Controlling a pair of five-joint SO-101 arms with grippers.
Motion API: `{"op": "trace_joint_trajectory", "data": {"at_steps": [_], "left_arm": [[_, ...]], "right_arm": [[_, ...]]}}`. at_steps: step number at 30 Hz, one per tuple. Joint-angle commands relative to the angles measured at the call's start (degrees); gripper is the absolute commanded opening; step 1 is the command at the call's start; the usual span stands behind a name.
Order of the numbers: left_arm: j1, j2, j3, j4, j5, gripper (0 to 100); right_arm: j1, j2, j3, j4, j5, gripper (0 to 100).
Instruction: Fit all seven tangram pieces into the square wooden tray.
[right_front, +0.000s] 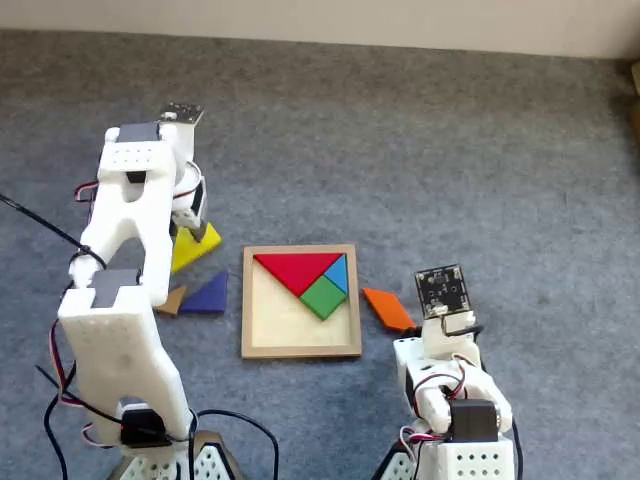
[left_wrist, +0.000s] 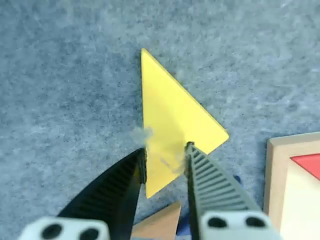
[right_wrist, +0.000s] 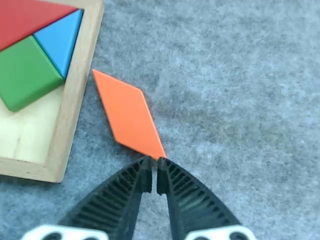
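The left gripper (left_wrist: 166, 159) is partly open over a corner of the yellow triangle (left_wrist: 170, 110), left of the wooden tray (right_front: 300, 351) holding a red triangle (right_front: 298, 268), blue triangle (right_front: 338, 272) and green square (right_front: 323, 296), as the right gripper (right_wrist: 153, 169), fingers nearly touching and empty, sits at the tip of the orange parallelogram (right_wrist: 129, 115), right of the tray.

Orange parallelogram (right_wrist: 129, 116) beside tray (right_wrist: 74, 95), tool (right_wrist: 154, 169) seemingly closed

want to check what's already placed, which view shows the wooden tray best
The high view: the whole tray is visible, with the red triangle, blue triangle and green square inside. The left wrist view catches just a strip of rim and a red sliver; the right wrist view shows one corner with those pieces.
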Motion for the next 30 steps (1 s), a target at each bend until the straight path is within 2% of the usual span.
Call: {"op": "trace_joint_trajectory", "data": {"at_steps": [1,6,8,11,13,24,30], "left_arm": [[2.2,-3.9,-1.5,0.4,-0.2,11],[4.6,-3.9,-1.7,0.4,1.2,12],[3.9,-3.9,-2.0,0.4,3.7,17],[2.6,-3.9,-2.0,0.4,4.2,26],[1.1,-3.8,-2.0,0.3,4.1,29],[-3.7,-2.5,-2.2,-0.2,0.6,28],[-2.4,7.0,-3.7,-1.8,-1.1,28]], "right_arm": [[0.7,-0.9,6.9,0.2,0.5,3.4],[0.7,-0.9,6.9,0.2,0.5,3.4],[0.7,-0.9,6.9,0.2,0.5,3.4],[0.7,-0.9,6.9,0.2,0.5,3.4],[0.7,-0.9,6.9,0.2,0.5,3.4],[0.7,-0.9,6.9,0.2,0.5,3.4],[0.7,-0.9,6.9,0.2,0.5,3.4]]}}
